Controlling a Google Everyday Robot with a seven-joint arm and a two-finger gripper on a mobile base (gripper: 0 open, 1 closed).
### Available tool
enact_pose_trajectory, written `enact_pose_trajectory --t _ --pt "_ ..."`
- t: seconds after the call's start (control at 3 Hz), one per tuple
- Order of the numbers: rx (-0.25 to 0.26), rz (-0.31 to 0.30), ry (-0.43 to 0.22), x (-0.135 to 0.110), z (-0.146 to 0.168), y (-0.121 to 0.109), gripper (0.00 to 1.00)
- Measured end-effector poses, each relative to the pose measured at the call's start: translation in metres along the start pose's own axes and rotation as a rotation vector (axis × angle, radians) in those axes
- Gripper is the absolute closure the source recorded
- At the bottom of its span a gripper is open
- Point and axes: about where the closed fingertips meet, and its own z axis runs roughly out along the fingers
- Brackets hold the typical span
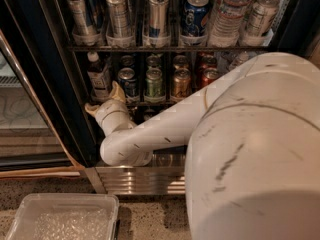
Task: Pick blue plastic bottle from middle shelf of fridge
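Note:
The blue plastic bottle (100, 75), with a white cap and pale label, stands at the left end of the middle shelf (150, 103) of the fridge (60, 84). Beside it on that shelf are short blue, green, gold and red cans. My gripper (102, 99) is at the shelf's front edge, just below and in front of the bottle. It is open, its two pale fingers spread with nothing between them. My white arm (165, 129) reaches in from the right and hides the right end of the shelf.
The upper rack (150, 48) holds tall silver cans, a blue can and a clear ridged water bottle (227, 14). The glass door (30, 109) stands open at the left. A ribbed steel base plate (135, 179) lies below, and a clear plastic bin (65, 216) sits on the speckled floor.

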Motion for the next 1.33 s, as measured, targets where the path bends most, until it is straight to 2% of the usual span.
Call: enact_pose_trajectory --t 0.67,1.33 --pt "0.021 0.006 -0.050 -0.005 0.024 -0.014 0.30" --pt "0.019 0.019 -0.047 0.004 0.053 -0.021 0.29"
